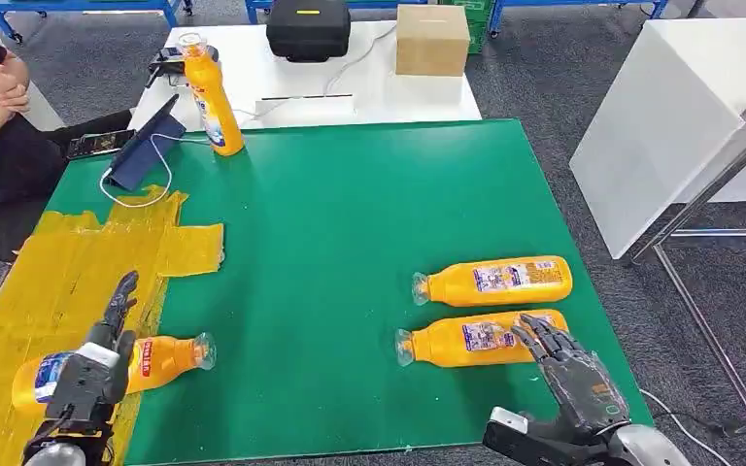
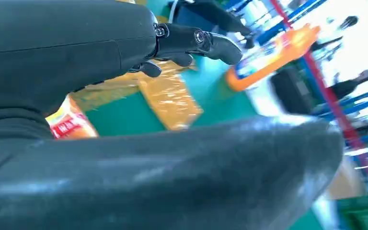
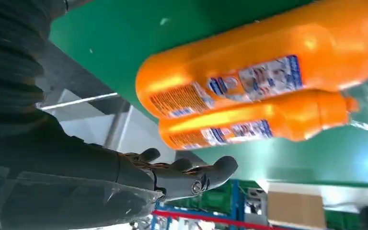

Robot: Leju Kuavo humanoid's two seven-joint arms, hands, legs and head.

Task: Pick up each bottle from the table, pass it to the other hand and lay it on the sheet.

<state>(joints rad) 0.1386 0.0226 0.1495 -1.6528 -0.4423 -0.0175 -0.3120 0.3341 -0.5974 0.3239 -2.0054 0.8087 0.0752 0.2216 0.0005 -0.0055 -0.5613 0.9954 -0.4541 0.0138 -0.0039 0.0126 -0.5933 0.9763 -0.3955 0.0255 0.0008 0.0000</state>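
Your left hand (image 1: 95,364) rests over a glossy orange plastic bottle (image 1: 160,356) lying on the crinkled yellow sheet (image 1: 78,262), fingers spread, no grip. Your right hand (image 1: 568,364), fingers apart, is at the nearer bottle (image 1: 476,338) on the smooth green mat (image 1: 350,214); whether they touch is unclear. Another bottle (image 1: 495,281) lies just beyond. Fourth bottle (image 1: 211,97) upright by a tablet (image 1: 146,146). Cardboard box (image 1: 432,39) and black case (image 1: 308,29) sit behind.

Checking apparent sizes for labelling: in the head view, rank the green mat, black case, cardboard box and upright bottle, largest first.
1. Green mat
2. Black case and cardboard box: too alike to rank
3. Upright bottle
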